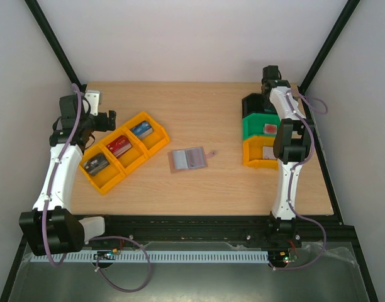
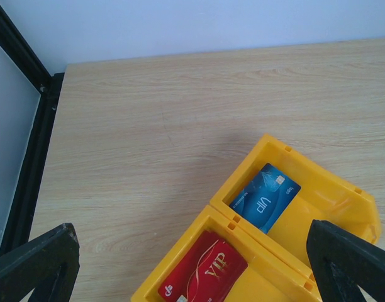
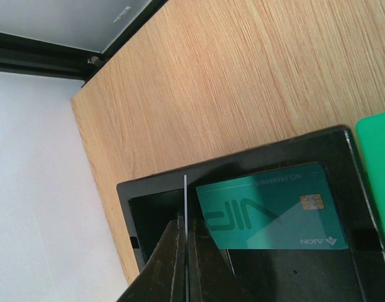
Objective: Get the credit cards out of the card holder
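Pale wood-grain tabletop (image 1: 199,189) is filling the scene, with white walls (image 1: 180,38) closing it in on three sides. At its middle the card holder (image 1: 188,158) is lying unfolded, blue-grey inside facing up, well apart from both arms; whether any card is sitting in its pockets cannot be told. To its left a row of three yellow bins (image 1: 108,182) is running diagonally, a grey card (image 1: 95,165) lying in the nearest one, a red card (image 2: 205,274) in the middle one and a blue card (image 2: 266,196) in the farthest. The left gripper (image 2: 191,251) is hovering above the bare table behind that row, its fingers (image 2: 35,264) spread wide and holding nothing. On the right, a black bin (image 3: 148,207), a green bin (image 1: 252,131) and a yellow bin (image 1: 255,155) are sitting pressed together in a line along the table edge. A teal card (image 3: 268,214) is lying flat inside the black bin. The right gripper (image 3: 186,217) is hanging over that bin with its fingers pressed together on a thin pale card (image 3: 185,189), seen edge-on and sticking out past the fingertips.
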